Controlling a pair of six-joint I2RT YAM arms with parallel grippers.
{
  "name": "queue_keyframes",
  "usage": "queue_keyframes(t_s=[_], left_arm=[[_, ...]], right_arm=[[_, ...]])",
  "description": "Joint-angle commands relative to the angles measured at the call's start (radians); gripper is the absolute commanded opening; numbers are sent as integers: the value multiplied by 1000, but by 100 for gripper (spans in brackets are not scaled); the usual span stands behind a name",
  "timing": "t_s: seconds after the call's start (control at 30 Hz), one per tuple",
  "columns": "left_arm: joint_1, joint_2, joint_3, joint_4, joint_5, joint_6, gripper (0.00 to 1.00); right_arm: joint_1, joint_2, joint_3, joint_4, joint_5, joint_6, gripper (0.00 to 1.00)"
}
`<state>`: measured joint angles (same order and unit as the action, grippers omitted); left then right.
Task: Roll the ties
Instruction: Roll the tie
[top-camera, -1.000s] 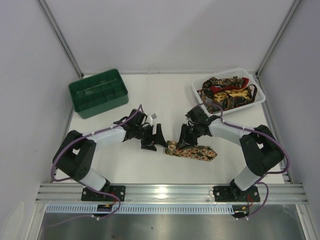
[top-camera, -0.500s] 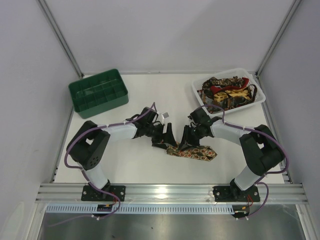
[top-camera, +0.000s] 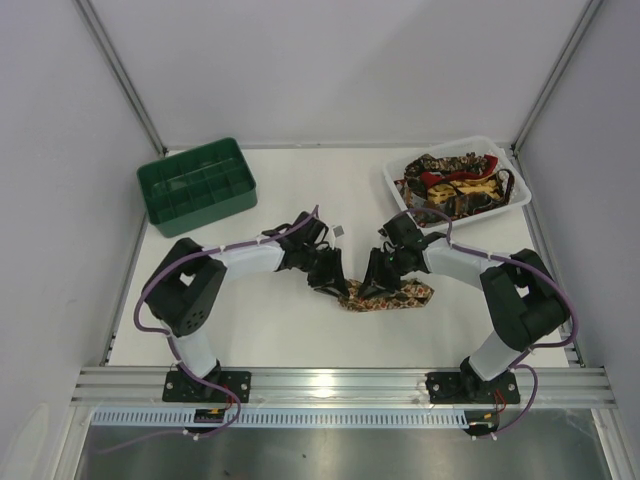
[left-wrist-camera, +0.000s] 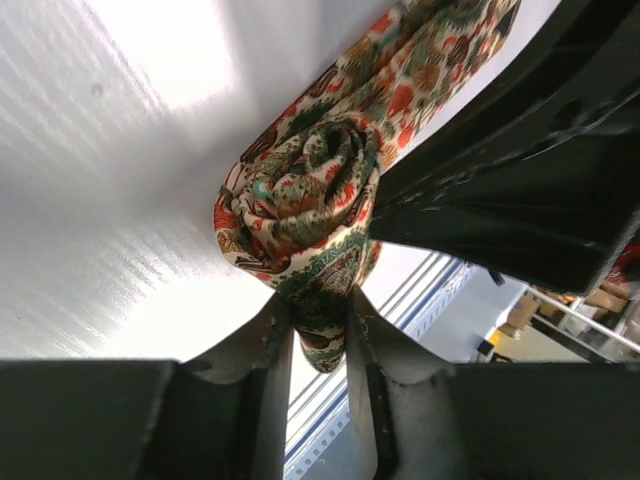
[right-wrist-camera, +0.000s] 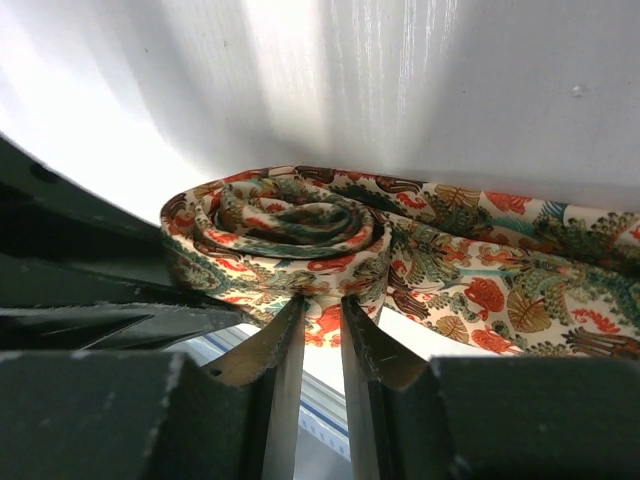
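Note:
One paisley tie (top-camera: 402, 297) lies at mid-table, its left end wound into a coil (left-wrist-camera: 300, 195) and its flat tail (right-wrist-camera: 500, 285) running right. My left gripper (top-camera: 338, 287) is shut on the coil's lower edge, with fabric pinched between its fingers (left-wrist-camera: 320, 310). From the other side my right gripper (top-camera: 373, 289) is shut on the same coil (right-wrist-camera: 290, 225), gripping the outer wrap (right-wrist-camera: 322, 305). The two grippers almost touch. More ties (top-camera: 450, 185) are heaped in the white tray.
A green compartmented crate (top-camera: 197, 185) stands at the back left. The white tray (top-camera: 520, 195) sits at the back right. The aluminium rail (top-camera: 340, 385) runs along the near edge, and walls close both sides.
My left gripper moved right onto the coil and closed on it. The tie's flat tail now looks shorter. The right gripper kept its hold.

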<state>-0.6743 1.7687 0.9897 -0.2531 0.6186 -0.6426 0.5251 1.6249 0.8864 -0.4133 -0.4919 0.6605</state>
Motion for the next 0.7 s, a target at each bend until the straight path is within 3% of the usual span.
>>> queue_keyframes(t_s=[0.0, 0.23, 0.5, 0.67], left_arm=[[-10, -5, 108, -92, -54, 34, 26], [-67, 49, 274, -291, -121, 52, 25], [-146, 78, 406, -367, -214, 14, 45], [-159, 94, 415, -339, -192, -18, 48]], right_arm=[[-2, -17, 6, 5, 3, -19, 26], [-4, 18, 23, 27, -14, -13, 22], [-11, 49, 28, 68, -62, 13, 20], [-23, 44, 16, 65, -65, 4, 20]])
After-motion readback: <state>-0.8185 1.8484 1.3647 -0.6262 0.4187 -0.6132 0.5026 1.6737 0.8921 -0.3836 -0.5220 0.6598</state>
